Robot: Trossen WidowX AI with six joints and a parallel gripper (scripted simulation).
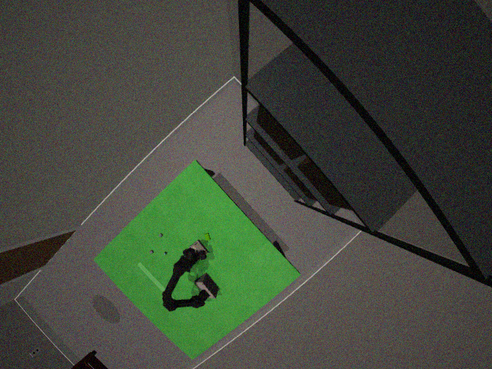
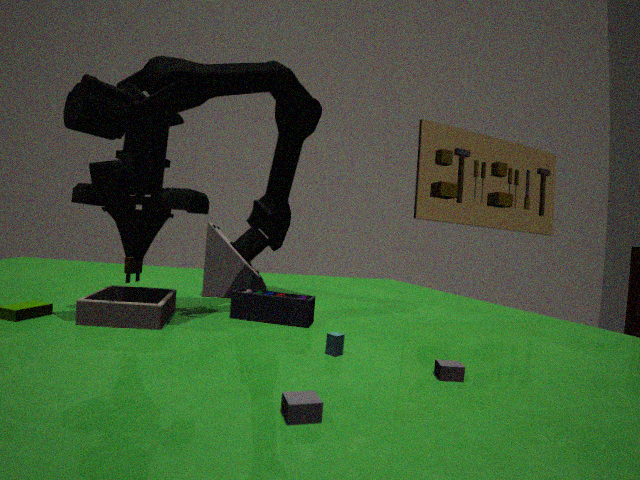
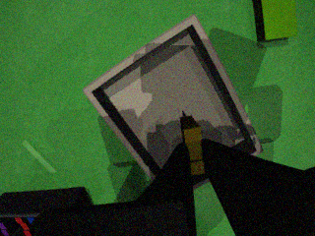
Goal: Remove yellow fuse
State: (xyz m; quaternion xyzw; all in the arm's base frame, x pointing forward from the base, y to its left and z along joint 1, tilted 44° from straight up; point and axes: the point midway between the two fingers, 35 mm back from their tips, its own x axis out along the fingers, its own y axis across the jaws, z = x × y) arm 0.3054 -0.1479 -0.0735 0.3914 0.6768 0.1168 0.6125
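Note:
My gripper [image 2: 133, 258] [image 3: 193, 148] points down and is shut on the yellow fuse [image 2: 133, 265] [image 3: 193, 139], which looks dark orange in this light. The fuse hangs upright with its two prongs down, a little above the tray [image 2: 118, 315] [image 3: 143, 54]. In the wrist view it lies over the tray's interior, towards the lower wall. No fuse shows inside the visible part of the tray. The black fuse block [image 2: 271, 310] [image 3: 44, 201] stands apart from the tray, with other coloured fuses in it. The top view is too distant to show the fingers.
A flat yellow-green block [image 1: 207, 236] [image 2: 25, 311] [image 3: 279, 20] lies beyond the tray. A teal block [image 2: 334, 344] and two grey blocks [image 2: 302, 408] [image 2: 449, 370] stand on the green table top. A wedge-shaped stand [image 2: 219, 268] is by the arm's base, behind the fuse block.

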